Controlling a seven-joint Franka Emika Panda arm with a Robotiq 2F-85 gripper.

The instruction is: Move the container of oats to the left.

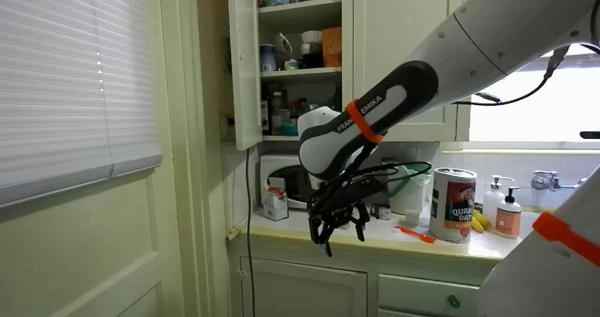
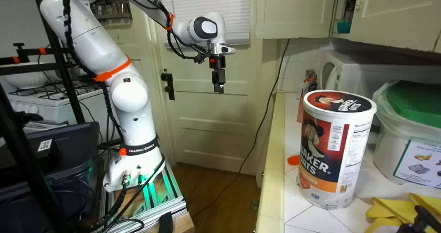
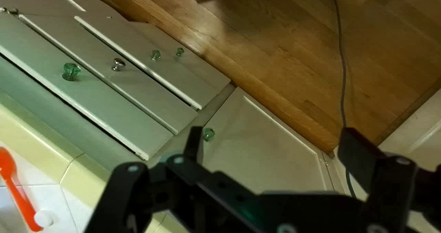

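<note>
The container of oats stands upright on the counter in both exterior views (image 1: 453,204) (image 2: 332,157). It is a tall white canister with a red and dark label and a white-rimmed lid. It is out of the wrist view. My gripper (image 1: 345,245) hangs pointing down in the air, well apart from the container; it also shows side-on in an exterior view (image 2: 219,88). In the wrist view the two fingers (image 3: 272,136) are spread wide with nothing between them. Below them are the lower cabinet front and the wooden floor.
An orange spoon (image 1: 416,235) lies beside the container. A white bin with a green lid (image 2: 389,157), soap bottles (image 1: 508,217) and a yellow item (image 2: 386,210) stand or lie nearby. A white microwave (image 1: 274,167) and small bag (image 1: 275,207) are farther along. An upper cabinet door (image 1: 246,73) hangs open.
</note>
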